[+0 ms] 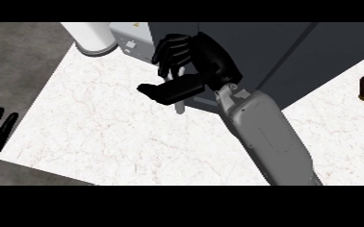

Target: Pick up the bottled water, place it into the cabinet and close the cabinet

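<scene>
A white marble counter (pixel 107 125) with faint reddish veins fills most of the head view, set at a slant so that its left edge runs from the upper left down toward the lower left, with dark grey floor (pixel 28 62) showing beyond that edge and at the lower left corner. At the back of the counter stands a dark grey cabinet (pixel 284 57), its front taking up the upper right part of the view, with a thin dark seam running down it on the diagonal. Just left of the cabinet sits a pale grey box-like appliance (pixel 129 37) bearing small markings, and left of that a white cylinder (pixel 89 36) stands upright on a grey base. The right hand (pixel 192 65) comes up on its grey forearm from the lower right and lies against the cabinet's front near its left edge, fingers curled and thumb stretched out to the left; a slim pale handle (pixel 180 107) shows beneath the thumb, and the fingers are not closed around it. The bottled water cannot be made out anywhere. At the far left edge only dark fingertips of the left hand (pixel 7 125) show, apparently straight. A small brown object (pixel 360 89) peeks in at the right edge.
</scene>
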Controlling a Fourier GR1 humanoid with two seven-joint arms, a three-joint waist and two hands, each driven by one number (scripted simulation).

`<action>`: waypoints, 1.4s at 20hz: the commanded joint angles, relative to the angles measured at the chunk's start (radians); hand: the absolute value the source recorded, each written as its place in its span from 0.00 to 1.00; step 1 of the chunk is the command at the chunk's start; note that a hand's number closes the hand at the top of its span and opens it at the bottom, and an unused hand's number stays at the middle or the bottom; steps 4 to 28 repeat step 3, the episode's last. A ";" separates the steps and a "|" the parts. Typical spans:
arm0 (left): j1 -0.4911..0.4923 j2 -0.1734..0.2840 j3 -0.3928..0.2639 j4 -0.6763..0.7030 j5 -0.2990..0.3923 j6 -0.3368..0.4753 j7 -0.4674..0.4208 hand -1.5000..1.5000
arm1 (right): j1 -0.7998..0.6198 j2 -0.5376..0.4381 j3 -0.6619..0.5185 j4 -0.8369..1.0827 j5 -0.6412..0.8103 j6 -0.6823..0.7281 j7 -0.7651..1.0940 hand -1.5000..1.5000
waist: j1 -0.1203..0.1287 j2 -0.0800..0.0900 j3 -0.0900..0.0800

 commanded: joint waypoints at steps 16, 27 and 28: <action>-0.004 0.000 0.017 0.014 0.014 -0.013 -0.002 0.00 | -0.181 -0.001 -0.089 0.190 -0.017 -0.168 -0.080 0.00 | -0.006 0.017 -0.005; -0.004 0.000 0.017 0.014 0.014 -0.013 -0.002 0.00 | -0.181 -0.001 -0.089 0.190 -0.017 -0.168 -0.080 0.00 | -0.006 0.017 -0.005; -0.004 0.000 0.017 0.014 0.014 -0.013 -0.002 0.00 | -0.181 -0.001 -0.089 0.190 -0.017 -0.168 -0.080 0.00 | -0.006 0.017 -0.005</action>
